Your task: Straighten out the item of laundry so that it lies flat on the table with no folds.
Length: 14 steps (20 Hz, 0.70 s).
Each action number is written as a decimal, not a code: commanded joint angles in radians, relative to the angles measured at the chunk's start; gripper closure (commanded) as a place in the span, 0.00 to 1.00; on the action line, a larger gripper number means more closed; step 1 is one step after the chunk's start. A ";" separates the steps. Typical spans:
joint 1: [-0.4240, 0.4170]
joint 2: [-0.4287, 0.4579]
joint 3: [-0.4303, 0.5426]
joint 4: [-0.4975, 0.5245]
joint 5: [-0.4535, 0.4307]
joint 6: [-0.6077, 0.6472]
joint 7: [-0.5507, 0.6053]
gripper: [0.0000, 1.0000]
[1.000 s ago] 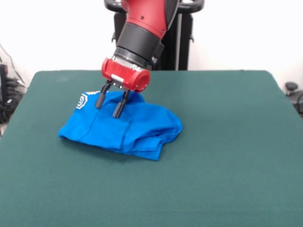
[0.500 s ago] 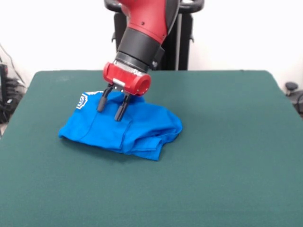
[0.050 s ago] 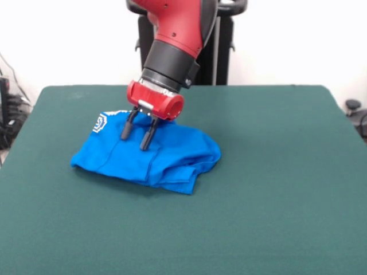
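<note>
Front view shows the gripper (image 3: pixel 135 140) tilted down over the laundry, jaws parted with a clear gap between the two dark fingers (image 3: pixel 125 132), nothing held between them. Hangs from a red wrist block below the black-and-red arm (image 3: pixel 172 51), fingertips low against the upper part of the cloth; cannot tell whether touching or just above.

Directly beneath lies the item of laundry (image 3: pixel 166 154), a bright blue shirt bunched into a rumpled heap, left of the table's middle and toward the far side. Shows a bit of white print (image 3: pixel 100 122) at its far left corner, a long crease running down from under the fingers, and a doubled-over flap at the near right corner with an edge tucked under. Clearly not flat; most of the straightening judged still to do.

Likely to handle as light, limp knit cotton: no stiffness, will drape and drag rather than slide as one piece, may cling slightly to the felt-like top. Not fragile, not slippery, but thin enough that a pinch may catch several layers at once and pull the whole heap along. Best taken at a free outer edge or corner, such as the folded flap at the near right or the hem by the print, then lifted and drawn outward.

Beyond the shirt spreads the dark green table (image 3: pixel 269 200), wide on every side
</note>
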 commanded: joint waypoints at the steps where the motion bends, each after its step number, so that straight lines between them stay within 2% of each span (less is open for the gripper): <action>1: -0.008 0.023 0.186 0.023 0.010 0.010 0.076 1.00; 8: -0.064 -0.048 0.247 0.057 -0.034 0.065 0.075 1.00; 14: -0.079 -0.042 0.259 0.055 -0.040 0.044 0.064 1.00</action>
